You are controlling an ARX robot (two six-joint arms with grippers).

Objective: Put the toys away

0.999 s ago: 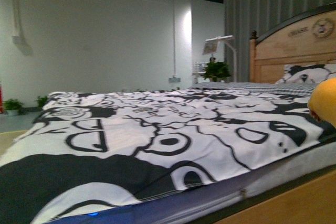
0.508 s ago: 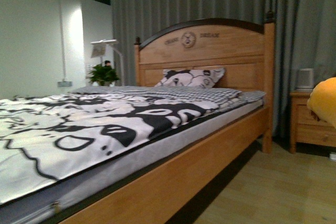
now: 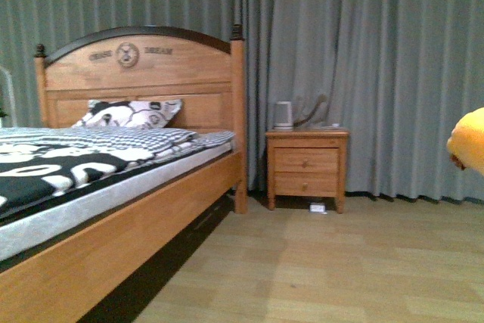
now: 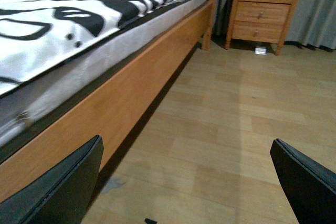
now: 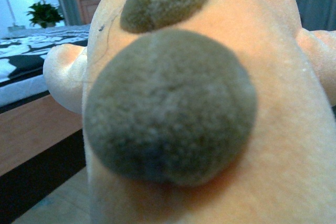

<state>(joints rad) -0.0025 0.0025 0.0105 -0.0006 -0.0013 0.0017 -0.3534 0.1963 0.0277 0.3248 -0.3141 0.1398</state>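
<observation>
the orange-yellow plush toy [image 3: 470,141] sits off the floor at the far right edge of the front view, only its rounded side showing. up close in the right wrist view it fills nearly the whole picture [image 5: 273,129]: soft orange pile with two round grey-brown patches, one large and one smaller beyond it, and pale stubby limbs sticking out on either side. the right claw itself does not show in any picture, so i cannot tell whether it is clamped on the toy.

the left claw [image 4: 186,148] hangs low over the wooden floor [image 3: 340,262] with its two dark fingers [image 4: 63,187] spread wide apart and nothing between them, just beside the long wooden side rail of the bed [image 3: 151,209].

the bed takes up the left of the front view, covered with a black-and-white cartoon quilt [image 3: 45,168], with a matching pillow [image 3: 128,113] leaning on the arched headboard [image 3: 140,66]. next to the bedpost stands a two-drawer nightstand [image 3: 306,168] with what looks like a small white kettle [image 3: 283,115] on top. grey curtains [image 3: 378,58] hang behind. a green potted plant [image 5: 44,14] shows past the bed in the right wrist view.
</observation>
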